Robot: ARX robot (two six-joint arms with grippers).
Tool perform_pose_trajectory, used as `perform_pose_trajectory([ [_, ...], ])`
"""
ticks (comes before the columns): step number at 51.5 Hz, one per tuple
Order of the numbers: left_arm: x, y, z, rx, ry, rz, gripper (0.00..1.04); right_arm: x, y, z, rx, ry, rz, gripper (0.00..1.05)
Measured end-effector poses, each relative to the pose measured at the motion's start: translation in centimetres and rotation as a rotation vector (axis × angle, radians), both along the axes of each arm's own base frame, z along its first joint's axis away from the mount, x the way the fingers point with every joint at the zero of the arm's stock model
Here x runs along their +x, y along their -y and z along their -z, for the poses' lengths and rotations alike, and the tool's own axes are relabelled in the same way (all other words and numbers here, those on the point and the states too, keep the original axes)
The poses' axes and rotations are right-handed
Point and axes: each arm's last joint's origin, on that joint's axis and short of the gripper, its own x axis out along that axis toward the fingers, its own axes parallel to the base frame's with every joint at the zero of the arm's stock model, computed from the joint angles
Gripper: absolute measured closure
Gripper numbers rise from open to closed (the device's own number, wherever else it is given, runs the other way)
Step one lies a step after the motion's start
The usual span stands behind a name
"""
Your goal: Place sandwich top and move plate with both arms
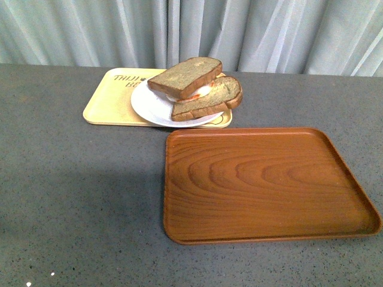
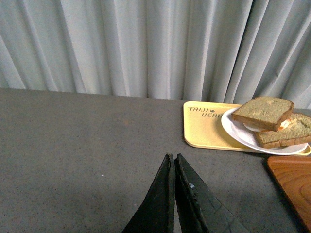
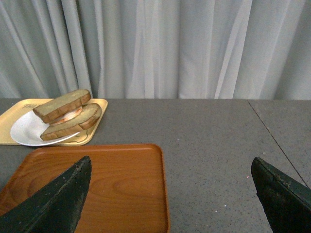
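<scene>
The sandwich top point(image 1: 185, 75), a thick speckled brown slice with a darker crust, lies tilted on pale and red filling and leans over a thinner domed slice point(image 1: 210, 99). Both sit on the round white plate point(image 1: 149, 106). Neither arm shows in the front view. In the left wrist view my left gripper point(image 2: 172, 156) is shut and empty over bare table, well short of the sandwich top point(image 2: 265, 110) and plate point(image 2: 238, 131). In the right wrist view my right gripper point(image 3: 170, 159) is open wide and empty, away from the sandwich top point(image 3: 63, 105) and plate point(image 3: 24, 132).
The plate rests on a pale yellow tray point(image 1: 108, 103) with dark lettering, at the back of the grey table. A brown wood-grain tray point(image 1: 269, 185) lies in front of it, to the right. Grey curtains hang behind the table.
</scene>
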Motion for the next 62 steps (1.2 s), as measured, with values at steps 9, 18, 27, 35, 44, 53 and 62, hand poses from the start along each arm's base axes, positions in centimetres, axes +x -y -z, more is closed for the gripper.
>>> perform_pose_trajectory([
  [9, -0.01, 0.0, -0.01, 0.0, 0.001, 0.0, 1.03, 0.0, 0.0, 0.02, 0.0, -0.001, 0.0, 0.09],
  [18, -0.01, 0.0, -0.01, 0.0, 0.001, 0.0, 0.9, 0.0, 0.0, 0.01, 0.0, -0.001, 0.0, 0.09],
  [27, -0.01, 0.0, -0.01, 0.0, 0.001, 0.0, 0.61, 0.0, 0.0, 0.01, 0.0, -0.001, 0.0, 0.09],
  [35, -0.01, 0.0, -0.01, 0.0, 0.001, 0.0, 0.34, 0.0, 0.0, 0.02, 0.0, -0.001, 0.0, 0.09],
  [44, -0.01, 0.0, -0.01, 0.002, 0.001, 0.0, 0.08, 0.0, 0.0, 0.02, 0.0, -0.001, 0.0, 0.09],
  [53, -0.01, 0.0, -0.01, 0.002, 0.001, 0.0, 0.09, 0.0, 0.0, 0.02, 0.0, -0.001, 0.0, 0.09],
  [62, -0.01, 0.0, -0.01, 0.002, 0.001, 0.0, 0.09, 0.0, 0.0, 0.02, 0.0, -0.001, 0.0, 0.09],
])
